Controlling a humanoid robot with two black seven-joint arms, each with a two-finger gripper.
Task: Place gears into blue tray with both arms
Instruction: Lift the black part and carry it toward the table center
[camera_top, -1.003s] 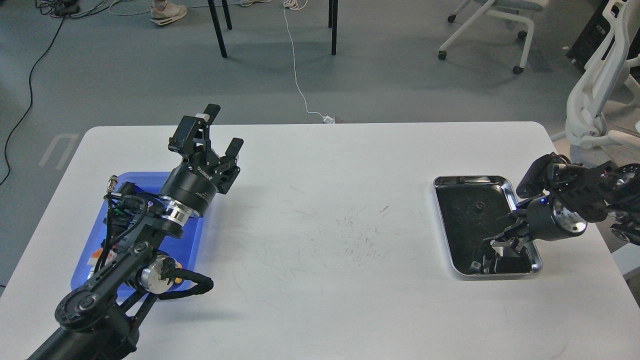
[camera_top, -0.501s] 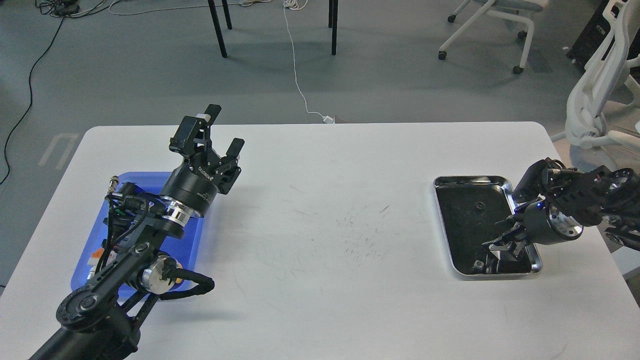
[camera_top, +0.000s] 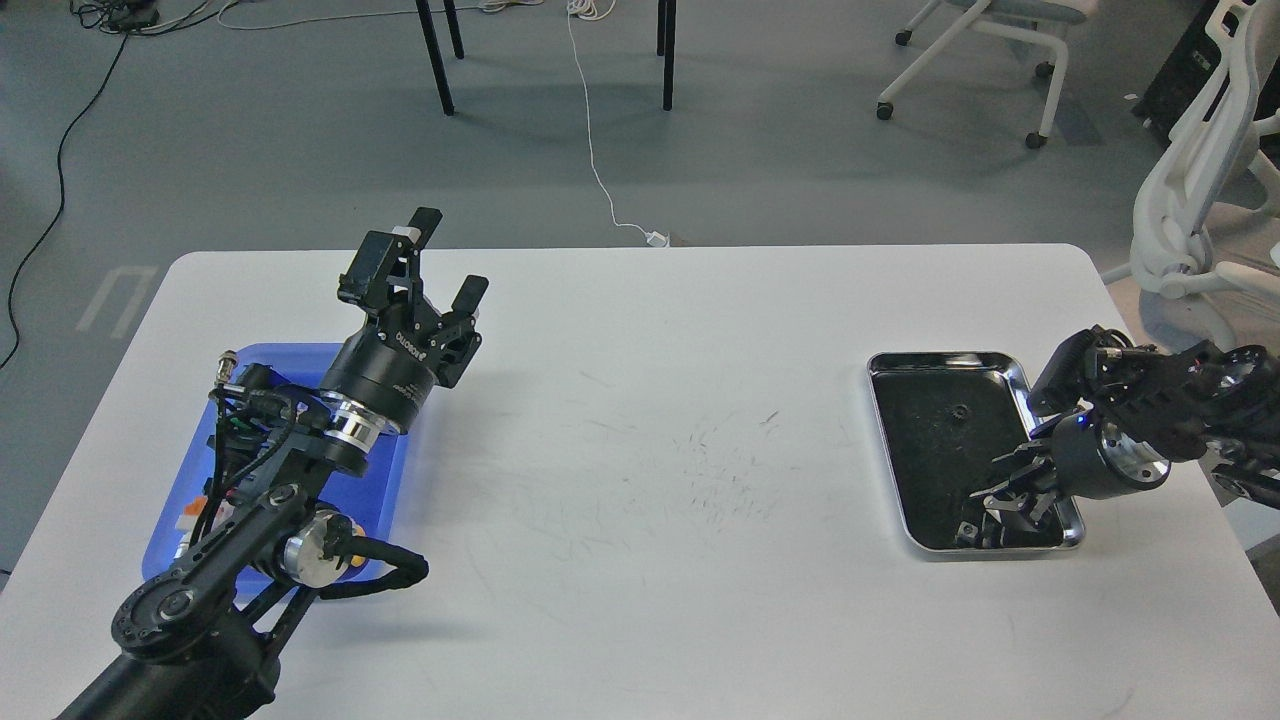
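The blue tray lies at the table's left, largely covered by my left arm. My left gripper is raised past the tray's far right corner, open, with nothing between its fingers. One tiny black gear rests on the dark inside of the steel tray at the right. My right gripper reaches down into that tray's near right corner. Its dark fingers blend with the black tray floor, so I cannot tell how they stand or whether they hold anything. Small dark bits lie by its tips.
The white table is scuffed with dark marks in the middle. Behind it are dark chair legs, a white cable on the floor, and white office chairs at the right.
My right gripper has dropped and shifted slightly toward the steel tray's near right corner. My left arm has not moved. A person's shoe on the far floor has left the view.
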